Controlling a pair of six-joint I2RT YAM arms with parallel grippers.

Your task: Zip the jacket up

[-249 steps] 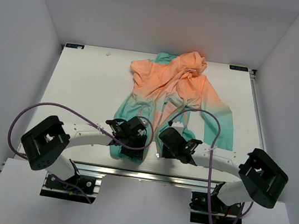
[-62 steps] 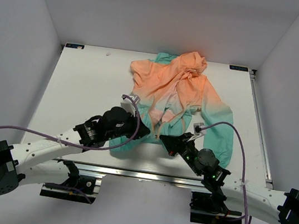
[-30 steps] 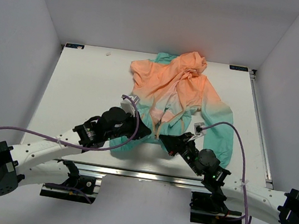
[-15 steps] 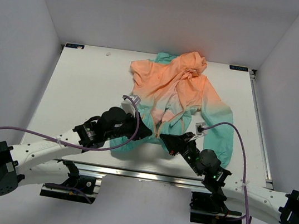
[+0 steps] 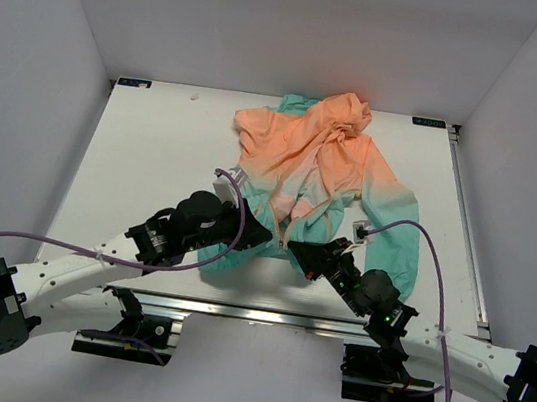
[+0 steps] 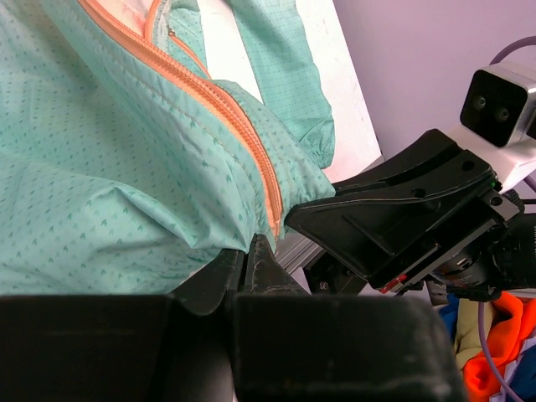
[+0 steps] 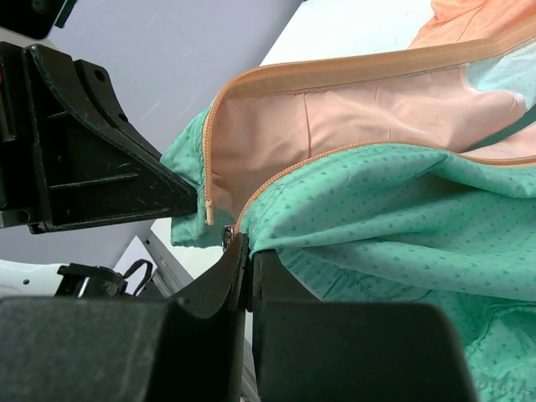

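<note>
The left hand (image 5: 259, 238) was pinched shut on the teal hem of the jacket (image 5: 308, 151), beside its orange zipper (image 6: 244, 130). The right hand (image 5: 294, 253) gripped the opposite hem edge. The jacket lay front-open on the white bench (image 5: 156, 144).

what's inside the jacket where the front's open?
Right wrist view: the pale orange lining of the jacket, framed by the orange zipper tape. Nothing else shows inside. Anything further in, under the teal front panel, is covered by fabric.
</note>
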